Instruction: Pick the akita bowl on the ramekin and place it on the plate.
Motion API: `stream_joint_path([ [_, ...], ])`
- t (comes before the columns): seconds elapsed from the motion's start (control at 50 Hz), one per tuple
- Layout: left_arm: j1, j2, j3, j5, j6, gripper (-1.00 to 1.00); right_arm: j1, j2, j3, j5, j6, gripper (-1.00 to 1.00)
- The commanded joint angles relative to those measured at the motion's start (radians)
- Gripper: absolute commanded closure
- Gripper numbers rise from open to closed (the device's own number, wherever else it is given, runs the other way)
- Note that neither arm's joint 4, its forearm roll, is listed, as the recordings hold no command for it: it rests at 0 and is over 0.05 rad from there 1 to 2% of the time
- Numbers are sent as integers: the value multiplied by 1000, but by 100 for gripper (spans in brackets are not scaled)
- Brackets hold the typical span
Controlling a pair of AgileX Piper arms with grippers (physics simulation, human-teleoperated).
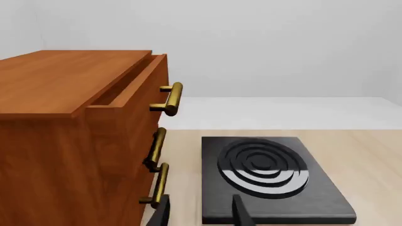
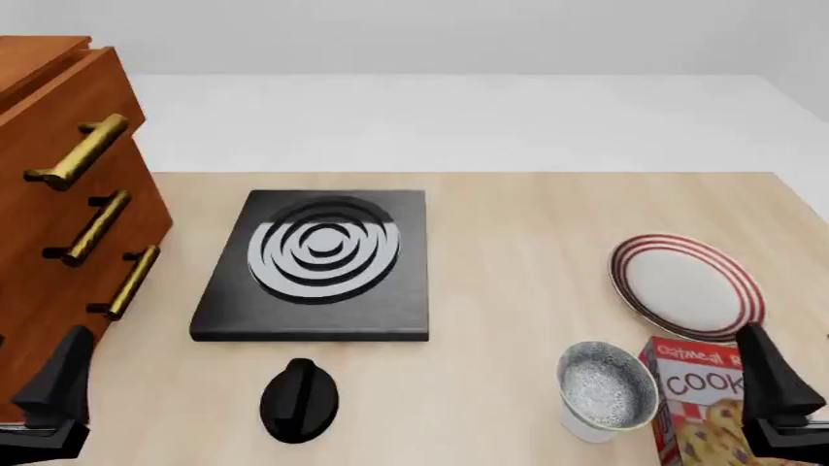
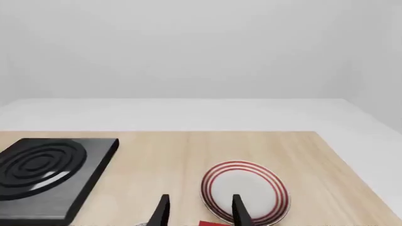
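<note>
While atop ramekin (image 2: 585,423), akita bowl (image 2: 607,384) beside box (image 2: 702,408), near plate (image 2: 686,283)

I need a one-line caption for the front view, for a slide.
Speckled akita bowl sits on white ramekin beside red-ringed plate; both grippers wait.

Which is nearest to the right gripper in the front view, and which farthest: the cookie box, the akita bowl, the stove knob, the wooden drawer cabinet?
From the right gripper, nearest first:
1. Cookie box, right beside it, toward the table's middle.
2. Akita bowl, sitting on the ramekin, just past the box.
3. Stove knob, left of centre at the near edge.
4. Wooden drawer cabinet, at the far left.
</note>
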Motion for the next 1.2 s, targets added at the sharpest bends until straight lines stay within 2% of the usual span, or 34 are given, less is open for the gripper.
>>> stream_joint_path([
  [0.02,0,0,0,0,0,-100,-15,-1,-1,10,-12,-100],
  [0.36,0,0,0,0,0,-100,-2,0,-3,25,-27,-100],
  [0.42,0,0,0,0,0,-100,-7,4,-20,33,-35,-100],
  [0.44,0,0,0,0,0,-100,-5,2,-26,30,-60,-100],
  [0.52,0,0,0,0,0,-100,-13,15,-63,66,-58,-100],
  [0.66,0,0,0,0,0,-100,2,124,-273,181,-86,-100],
  [0.72,0,0,0,0,0,-100,34,195,-369,235,-36,-100],
  [0.74,0,0,0,0,0,-100,83,243,-414,263,29,-100],
  [0.76,0,0,0,0,0,-100,87,236,-444,284,39,-100],
  [0.8,0,0,0,0,0,-100,103,247,-511,330,5,-100],
  [0.84,0,0,0,0,0,-100,120,272,-552,356,10,-100],
  [0.86,0,0,0,0,0,-100,130,374,-587,379,-16,-100],
  [0.88,0,0,0,0,0,-100,152,368,-616,400,2,-100],
  [0.92,0,0,0,0,0,-100,153,386,-650,426,2,-100],
  [1.0,0,0,0,0,0,-100,200,475,-717,491,34,-100],
  [1.04,0,0,0,0,0,-100,194,511,-749,525,11,-100],
  [1.1,0,0,0,0,0,-100,194,551,-768,563,-65,-100],
  [1.16,0,0,0,0,0,-100,212,590,-794,611,-17,-100],
  [1.2,0,0,0,0,0,-100,221,603,-812,642,-17,-100],
])
